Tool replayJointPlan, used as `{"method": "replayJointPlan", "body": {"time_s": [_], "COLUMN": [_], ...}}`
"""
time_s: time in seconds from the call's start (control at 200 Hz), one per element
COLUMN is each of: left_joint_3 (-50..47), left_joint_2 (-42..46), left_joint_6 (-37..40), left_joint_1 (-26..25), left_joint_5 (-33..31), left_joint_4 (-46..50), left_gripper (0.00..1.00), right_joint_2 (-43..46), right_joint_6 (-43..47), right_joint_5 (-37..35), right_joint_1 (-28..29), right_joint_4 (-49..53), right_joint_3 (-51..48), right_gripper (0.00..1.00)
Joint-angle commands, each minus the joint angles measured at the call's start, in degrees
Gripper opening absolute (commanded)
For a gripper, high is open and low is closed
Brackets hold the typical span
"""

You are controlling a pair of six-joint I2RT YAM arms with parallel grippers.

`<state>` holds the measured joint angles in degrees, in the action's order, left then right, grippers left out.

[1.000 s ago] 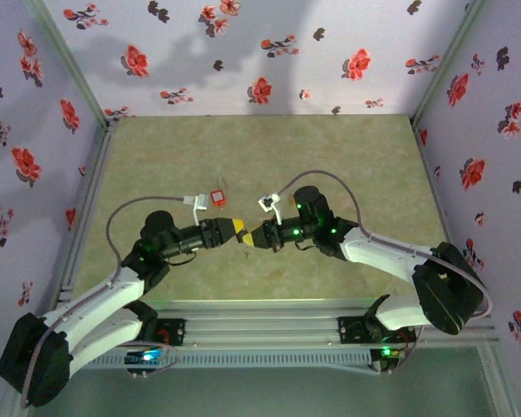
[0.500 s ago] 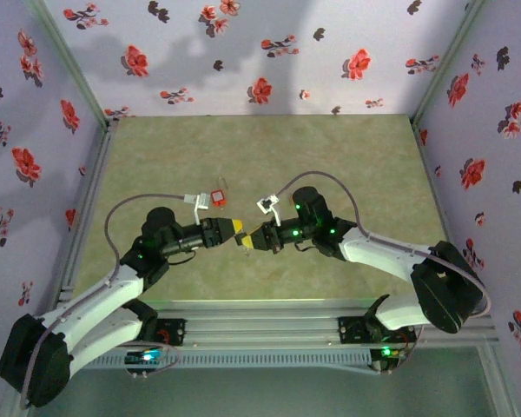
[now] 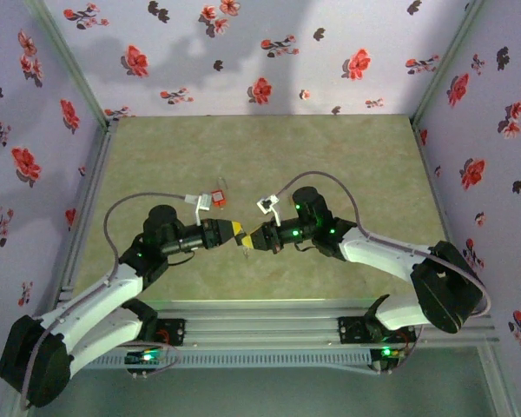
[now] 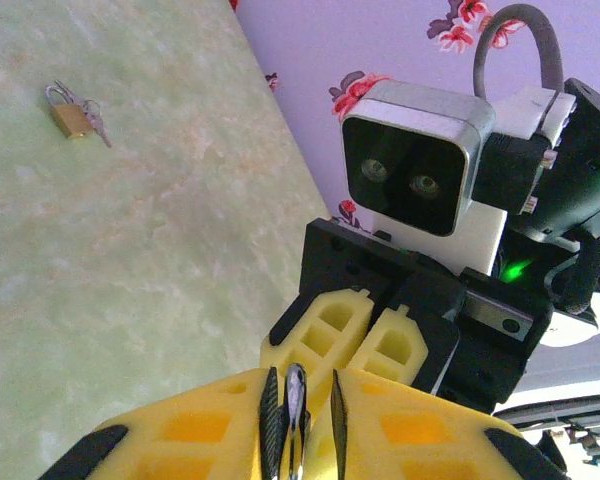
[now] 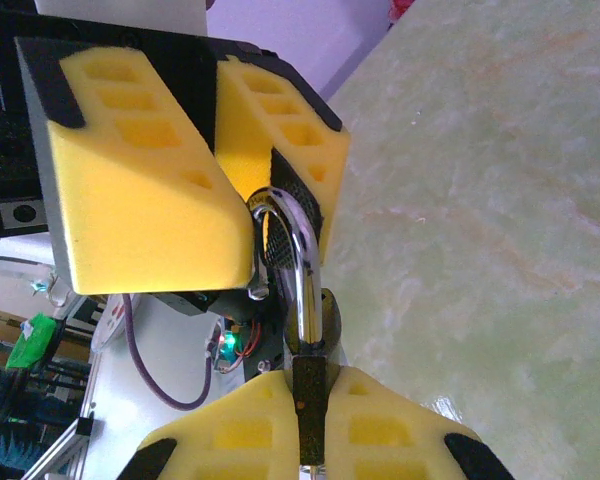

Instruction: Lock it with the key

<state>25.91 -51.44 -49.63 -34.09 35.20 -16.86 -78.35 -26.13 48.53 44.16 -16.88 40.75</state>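
My right gripper [image 5: 310,372] is shut on a padlock, whose body is mostly hidden between the pads. Its chrome shackle [image 5: 298,260] sticks out toward my left gripper [image 4: 302,385]. The left jaws stand narrowly open around the shackle [image 4: 295,400]: one pad touches it and a thin gap shows on the other side. From above, the left gripper [image 3: 236,231] and right gripper [image 3: 253,237] meet tip to tip over the near middle of the table. A dark rounded piece [image 5: 326,312] sits behind the shackle; I cannot tell whether it is the key.
A second small brass padlock [image 4: 68,120] with keys [image 4: 95,122] lies on the green table [image 4: 130,260]. A small red item [image 3: 217,197] lies just beyond the left gripper. Floral walls [image 3: 260,52] enclose three sides.
The left jaws have narrowed around the shackle and the left gripper has otherwise stayed in place. The right arm has not moved.
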Motion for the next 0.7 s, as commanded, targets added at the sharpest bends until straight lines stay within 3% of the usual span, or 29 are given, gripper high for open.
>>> {"method": "replayJointPlan", "body": {"time_s": [0.0, 0.34, 0.695], "left_joint_3": [2.61, 3.88, 4.33], "left_joint_2": [0.90, 1.19, 1.05], "left_joint_6": [3.08, 4.81, 6.58], "left_joint_1": [0.67, 0.78, 0.81], "left_joint_5": [0.68, -0.33, -1.14], "left_joint_4": [2.32, 5.28, 7.62], "left_gripper": [0.24, 0.23, 0.14], "right_joint_2": [0.04, -0.06, 0.04], "right_joint_6": [0.38, 0.38, 0.38], "right_joint_5": [1.74, 1.96, 2.24], "right_joint_1": [0.40, 0.49, 0.51], "right_joint_4": [-1.33, -1.51, -1.31], "right_joint_3": [0.29, 0.39, 0.43], "right_gripper": [0.00, 0.00, 0.00]}}
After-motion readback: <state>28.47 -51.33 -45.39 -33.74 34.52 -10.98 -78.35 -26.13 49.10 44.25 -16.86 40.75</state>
